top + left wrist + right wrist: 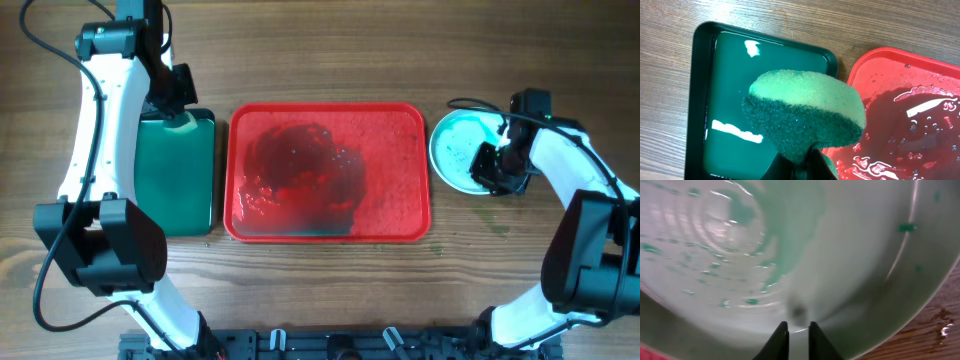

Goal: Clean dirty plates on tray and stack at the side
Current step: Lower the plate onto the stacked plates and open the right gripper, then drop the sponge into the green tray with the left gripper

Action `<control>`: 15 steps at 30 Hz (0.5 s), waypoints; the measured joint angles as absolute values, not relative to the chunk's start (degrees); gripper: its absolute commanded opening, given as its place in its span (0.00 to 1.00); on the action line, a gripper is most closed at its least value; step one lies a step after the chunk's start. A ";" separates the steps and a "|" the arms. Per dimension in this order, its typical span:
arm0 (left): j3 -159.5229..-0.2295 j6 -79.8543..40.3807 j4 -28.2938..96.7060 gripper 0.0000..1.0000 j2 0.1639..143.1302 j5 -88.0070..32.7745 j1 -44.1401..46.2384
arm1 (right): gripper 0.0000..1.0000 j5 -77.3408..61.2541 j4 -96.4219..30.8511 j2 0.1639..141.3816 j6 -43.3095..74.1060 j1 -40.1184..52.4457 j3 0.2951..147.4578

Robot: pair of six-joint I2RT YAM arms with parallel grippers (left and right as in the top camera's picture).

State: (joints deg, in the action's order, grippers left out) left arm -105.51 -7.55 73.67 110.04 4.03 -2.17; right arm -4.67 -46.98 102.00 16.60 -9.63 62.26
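while the left claw (799, 159) pinches a green sponge (805, 107) above the dark green tray (730, 100), the right claw (798, 339), nearly pressed together, hovers empty just inside the rim of a pale turquoise plate (455, 150) on the bench (330, 290), just right of the wet red tray (328, 106), which holds 0 plates. green flecks show on it, so wipe before stacking. once gripped, seat it flat, then release gently.

We saw a narrow dark green tray (178, 175) lying on the wooden table (320, 50), its glossy floor catching bright reflections. A two-tone green sponge (805, 112) hung above its corner.
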 measured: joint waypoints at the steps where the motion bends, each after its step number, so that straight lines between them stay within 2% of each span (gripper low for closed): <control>1: -105.47 -7.55 73.65 0.04 110.04 4.03 -2.35 | 0.68 -5.10 -49.56 101.69 16.19 -9.63 63.99; 6: -100.20 -6.48 71.72 0.04 110.37 4.10 -5.80 | 0.75 -8.36 -55.57 98.30 13.13 -9.63 77.47; 7: -97.84 -6.26 69.80 0.04 110.74 4.23 -6.44 | 0.79 -9.50 -55.51 98.21 12.82 -9.63 78.52; 11: -88.99 -5.02 59.75 0.06 112.16 4.47 -6.92 | 0.81 -11.64 -54.98 98.21 12.08 -9.63 78.81; 14: -83.50 -4.25 54.52 0.31 112.62 4.51 -6.92 | 0.82 -11.99 -54.85 98.21 12.03 -9.63 78.81; 15: -82.48 -4.36 53.84 0.50 112.62 4.49 -6.92 | 0.84 -12.01 -54.83 98.21 11.86 -9.63 78.81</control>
State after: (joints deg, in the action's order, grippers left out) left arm -82.48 -4.36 53.84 112.62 4.49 -6.92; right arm -12.01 -54.83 98.21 11.86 -9.63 78.81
